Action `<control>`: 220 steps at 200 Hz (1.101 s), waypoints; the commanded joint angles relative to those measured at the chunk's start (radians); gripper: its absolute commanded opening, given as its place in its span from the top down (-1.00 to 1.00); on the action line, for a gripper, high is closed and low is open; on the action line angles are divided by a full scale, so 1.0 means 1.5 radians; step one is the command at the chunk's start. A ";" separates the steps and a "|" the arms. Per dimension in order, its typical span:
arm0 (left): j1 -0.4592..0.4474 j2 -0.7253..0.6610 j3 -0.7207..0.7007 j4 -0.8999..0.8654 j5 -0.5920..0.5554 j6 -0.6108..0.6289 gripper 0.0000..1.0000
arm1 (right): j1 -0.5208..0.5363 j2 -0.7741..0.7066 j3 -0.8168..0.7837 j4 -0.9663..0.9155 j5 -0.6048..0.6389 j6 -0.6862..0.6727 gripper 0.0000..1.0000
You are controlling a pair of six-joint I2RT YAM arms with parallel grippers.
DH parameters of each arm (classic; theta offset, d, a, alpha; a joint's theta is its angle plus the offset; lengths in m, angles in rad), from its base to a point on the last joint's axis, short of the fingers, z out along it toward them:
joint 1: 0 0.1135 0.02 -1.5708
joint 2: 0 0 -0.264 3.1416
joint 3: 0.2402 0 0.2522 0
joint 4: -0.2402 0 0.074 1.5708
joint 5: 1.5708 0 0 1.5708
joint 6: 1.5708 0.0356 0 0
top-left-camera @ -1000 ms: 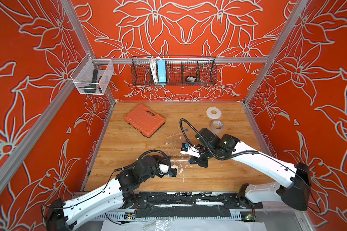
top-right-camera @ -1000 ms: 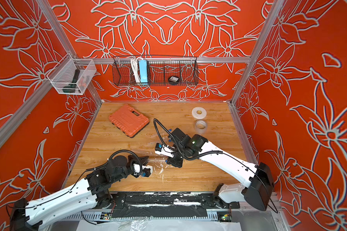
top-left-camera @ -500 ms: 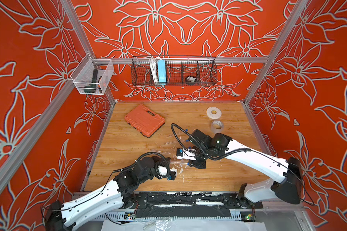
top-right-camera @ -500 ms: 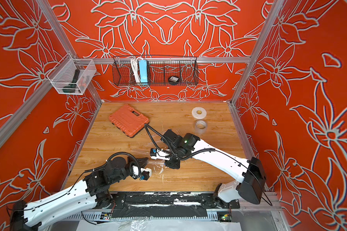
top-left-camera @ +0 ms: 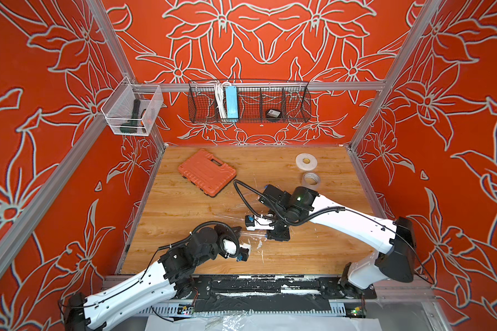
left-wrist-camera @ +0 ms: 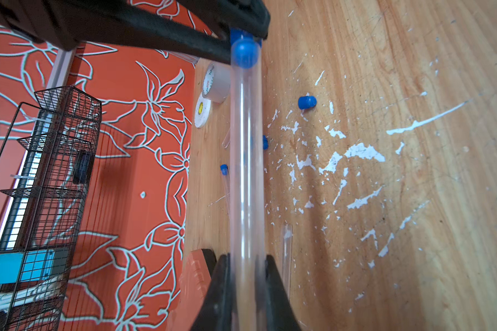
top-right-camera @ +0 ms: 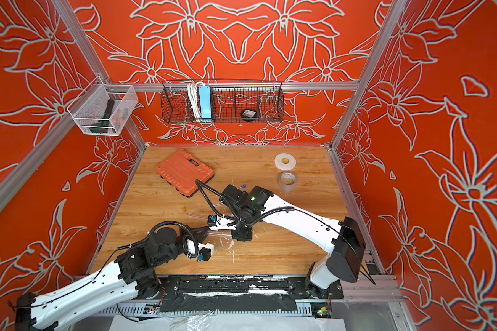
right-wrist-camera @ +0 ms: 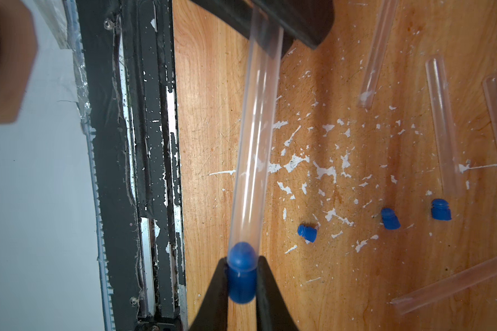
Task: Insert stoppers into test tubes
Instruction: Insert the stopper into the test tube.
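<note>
My left gripper (left-wrist-camera: 246, 258) is shut on a clear test tube (left-wrist-camera: 245, 172), held level just above the wood. My right gripper (right-wrist-camera: 241, 260) is shut on a blue stopper (right-wrist-camera: 241, 282), and the stopper's rounded nose sits inside that tube's (right-wrist-camera: 253, 143) open mouth. In both top views the two grippers face each other near the table's front middle, left gripper (top-left-camera: 238, 230) and right gripper (top-left-camera: 269, 235), with the tube (top-right-camera: 219, 234) bridging them. Three loose stoppers (right-wrist-camera: 307, 232) (right-wrist-camera: 390, 218) (right-wrist-camera: 441, 209) and several bare tubes (right-wrist-camera: 442, 123) lie on the wood. One lying tube carries a stopper (left-wrist-camera: 223, 169).
An orange case (top-left-camera: 207, 172) lies at the back left of the table. Two tape rolls (top-left-camera: 306, 161) (top-left-camera: 310, 179) sit at the back right. A wire basket (top-left-camera: 248, 101) hangs on the back wall. The black rail (right-wrist-camera: 144, 172) runs along the front edge, close to the grippers.
My right gripper has moved left with the stopper until it meets the mouth of the tube in my left gripper. The left arm has shifted only slightly.
</note>
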 commanded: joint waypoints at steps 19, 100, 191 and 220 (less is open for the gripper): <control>-0.021 0.007 0.018 0.043 0.116 0.001 1.00 | 0.014 0.023 0.062 0.215 -0.066 0.017 0.98; -0.021 -0.026 0.001 0.057 0.171 0.006 1.00 | 0.014 0.039 0.058 0.309 -0.141 0.045 0.86; -0.018 -0.008 0.003 0.075 -0.002 -0.028 1.00 | -0.075 -0.269 -0.137 0.269 -0.111 0.181 -0.11; -0.016 0.003 0.033 0.085 0.007 -0.104 1.00 | -0.107 -0.390 -0.229 0.302 0.040 0.444 -0.08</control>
